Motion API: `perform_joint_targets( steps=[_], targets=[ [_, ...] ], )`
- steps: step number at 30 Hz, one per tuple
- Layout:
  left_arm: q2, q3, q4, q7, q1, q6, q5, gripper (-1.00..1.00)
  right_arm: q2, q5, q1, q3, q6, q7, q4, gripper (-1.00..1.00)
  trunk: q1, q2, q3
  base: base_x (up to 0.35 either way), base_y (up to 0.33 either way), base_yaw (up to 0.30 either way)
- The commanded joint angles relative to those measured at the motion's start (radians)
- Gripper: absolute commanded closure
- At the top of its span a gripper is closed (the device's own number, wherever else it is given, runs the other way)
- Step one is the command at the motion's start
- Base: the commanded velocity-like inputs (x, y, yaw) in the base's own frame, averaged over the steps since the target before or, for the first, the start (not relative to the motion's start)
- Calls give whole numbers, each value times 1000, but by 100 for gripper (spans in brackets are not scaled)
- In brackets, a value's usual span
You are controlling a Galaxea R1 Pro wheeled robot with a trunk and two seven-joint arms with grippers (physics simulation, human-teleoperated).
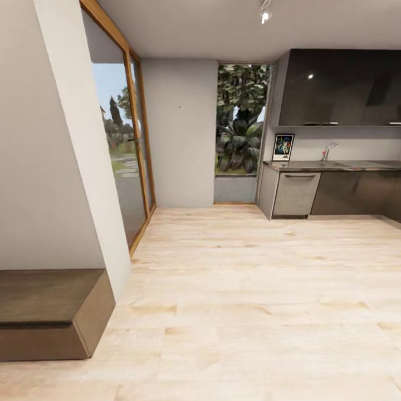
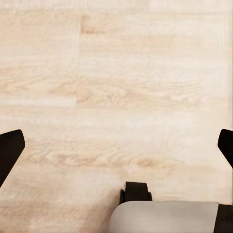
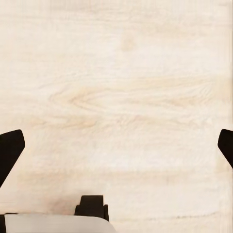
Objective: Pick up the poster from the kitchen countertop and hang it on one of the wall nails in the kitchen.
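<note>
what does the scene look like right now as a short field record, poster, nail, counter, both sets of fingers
poster: upright on the kitchen countertop, leaning at the wall, far across the room
wall nail: dark dot on the grey wall between the windows
tap: right of the poster
left fingers: spread wide, nothing between, over wood floor
right fingers: spread wide, nothing between, over floor
</note>
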Motion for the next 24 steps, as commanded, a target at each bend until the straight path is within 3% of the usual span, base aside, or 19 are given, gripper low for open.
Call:
perform_joint_targets(
  steps=[1, 11, 24],
  targets=[
    [0, 1, -1, 0, 0, 0, 0, -100, 0, 2, -1, 0, -3, 0, 1, -100, 1, 0, -1, 315, -171, 0],
    [0, 1, -1, 0, 0, 0, 0, -100, 0, 2, 0, 0, -3, 0, 1, -100, 1, 0, -1, 318, -148, -21],
    [0, 1, -1, 0, 0, 0, 0, -100, 0, 2, 0, 0, -3, 0, 1, -100, 1, 0, -1, 328, -25, -148]
  ],
)
